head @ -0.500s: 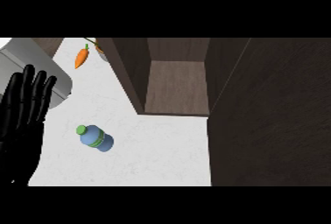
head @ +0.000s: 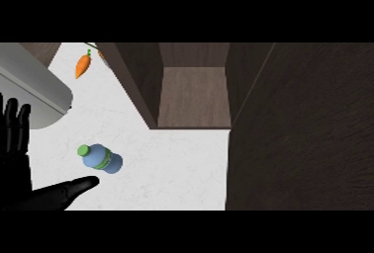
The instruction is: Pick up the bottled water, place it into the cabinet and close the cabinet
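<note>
A black left hand (head: 18,168) shows at the left edge of the head view, its fingers (head: 15,123) straight and pointing up the frame and its thumb (head: 70,190) stretched out to the right; the hand is open and holds nothing. The bottled water (head: 100,158), a blue bottle with a green cap and a green band, stands upright on the white marbled counter (head: 175,168), just right of the fingers and just above the tip of the thumb, apart from both. Its cap shows at its upper left, toward the fingers.

Farther from the hand, up and to the right, a dark wood cabinet (head: 194,94) stands with its mouth facing the counter, its brown inner floor in view between two side walls. A broad dark panel (head: 303,128), which may be the cabinet's door, fills the right side of the frame, well apart from the hand. An orange carrot (head: 82,65) with a green top lies near the counter's far edge, above the bottle. A grey rounded object (head: 33,91), cut by the frame's left edge, sits just above the fingertips. The right hand does not appear.
</note>
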